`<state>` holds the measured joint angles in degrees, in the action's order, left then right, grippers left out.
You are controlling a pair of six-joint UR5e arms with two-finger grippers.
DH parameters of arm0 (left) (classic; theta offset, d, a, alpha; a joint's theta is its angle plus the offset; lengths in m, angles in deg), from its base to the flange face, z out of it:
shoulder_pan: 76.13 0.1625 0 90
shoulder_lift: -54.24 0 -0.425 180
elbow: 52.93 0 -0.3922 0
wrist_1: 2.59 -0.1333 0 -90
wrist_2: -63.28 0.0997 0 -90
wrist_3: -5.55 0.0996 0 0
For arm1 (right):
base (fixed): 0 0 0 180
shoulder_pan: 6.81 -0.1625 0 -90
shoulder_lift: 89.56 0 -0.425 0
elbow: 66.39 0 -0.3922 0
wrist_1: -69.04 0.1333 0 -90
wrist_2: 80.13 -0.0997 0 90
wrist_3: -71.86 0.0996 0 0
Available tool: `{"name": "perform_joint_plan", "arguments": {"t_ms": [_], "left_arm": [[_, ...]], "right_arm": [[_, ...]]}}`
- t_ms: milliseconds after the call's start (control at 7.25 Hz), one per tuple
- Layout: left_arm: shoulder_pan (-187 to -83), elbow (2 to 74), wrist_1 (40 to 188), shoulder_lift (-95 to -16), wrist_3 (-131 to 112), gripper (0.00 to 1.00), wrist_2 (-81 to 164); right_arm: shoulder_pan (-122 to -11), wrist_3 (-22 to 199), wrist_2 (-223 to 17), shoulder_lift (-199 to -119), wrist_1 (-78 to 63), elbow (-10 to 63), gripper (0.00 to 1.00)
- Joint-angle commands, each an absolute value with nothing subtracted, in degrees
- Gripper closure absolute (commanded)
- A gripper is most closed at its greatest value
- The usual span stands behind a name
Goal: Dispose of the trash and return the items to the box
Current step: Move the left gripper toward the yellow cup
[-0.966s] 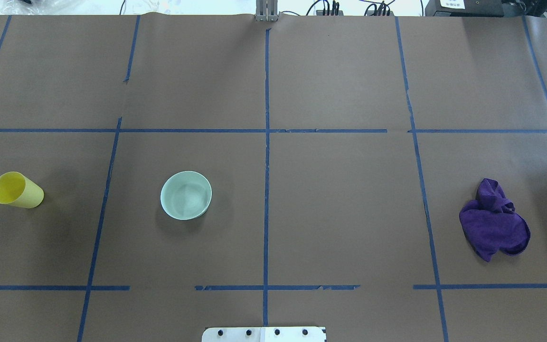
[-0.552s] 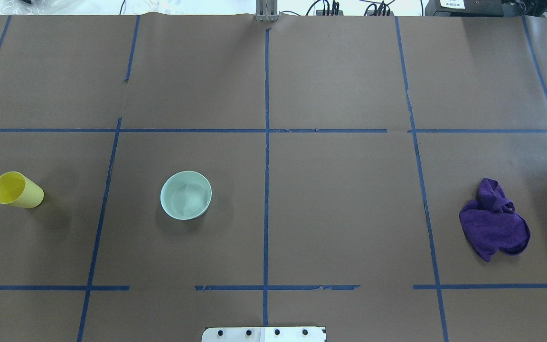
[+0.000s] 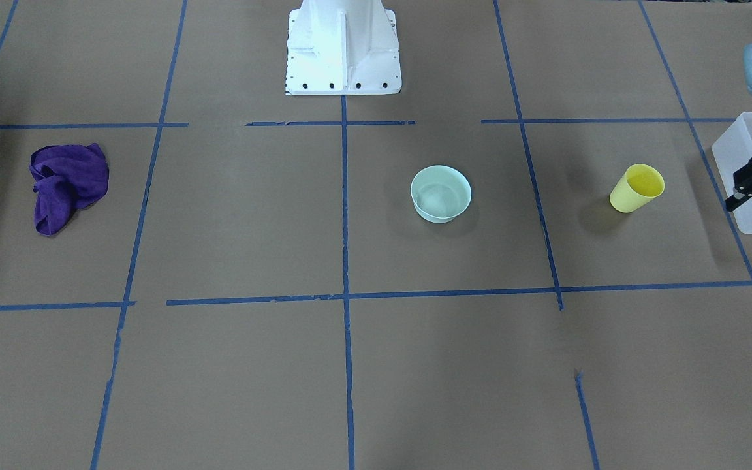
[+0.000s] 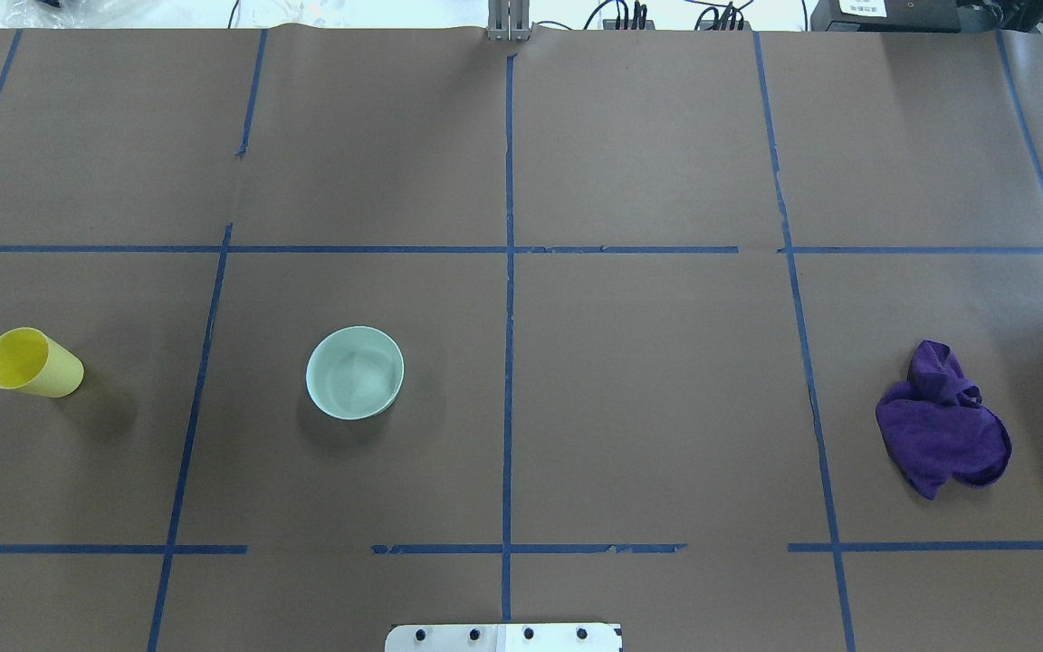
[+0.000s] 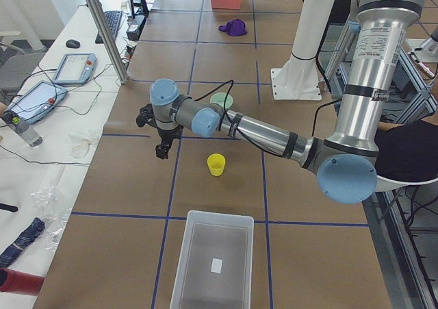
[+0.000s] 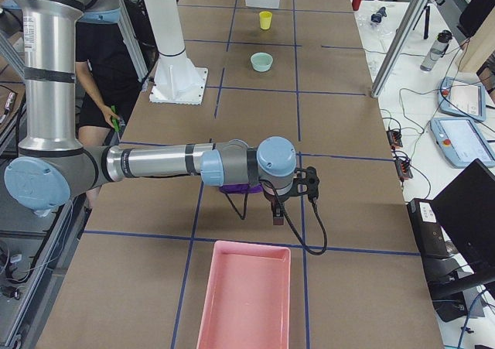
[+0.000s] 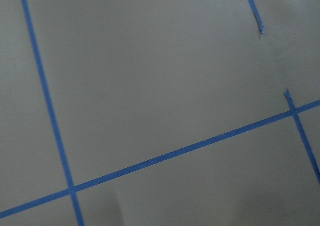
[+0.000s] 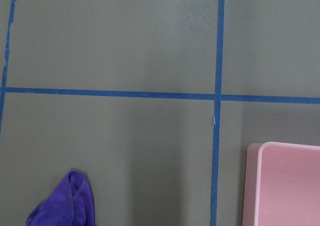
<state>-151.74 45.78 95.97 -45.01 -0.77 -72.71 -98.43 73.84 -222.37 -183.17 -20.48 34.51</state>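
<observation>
Yellow cup (image 3: pixel 637 188): well apart from my left fingers (image 3: pixel 741 194); light, so a skewed pinch could topple it.
Left fingers: open.
Right fingers (image 6: pixel 276 210): likewise open.

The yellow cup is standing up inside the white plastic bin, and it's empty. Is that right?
Not quite. The yellow cup is standing up and looks empty, but it is not inside the white plastic bin. It stands on the brown table, apart from the bin. The exterior left view shows this best.
</observation>
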Motion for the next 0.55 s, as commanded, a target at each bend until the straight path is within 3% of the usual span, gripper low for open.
{"name": "perform_joint_plan", "arguments": {"t_ms": [0, 414], "left_arm": [[-148.0, 45.7, 97.9, -43.2, -5.7, 0.00, -70.9], [-143.4, 45.9, 115.2, -33.3, -21.6, 0.00, -63.9]], "right_arm": [[-97.3, 73.9, -222.4, -182.4, -20.5, 34.6, 0.00], [-96.7, 74.1, -222.4, -182.4, -20.4, 35.0, 0.00]]}}
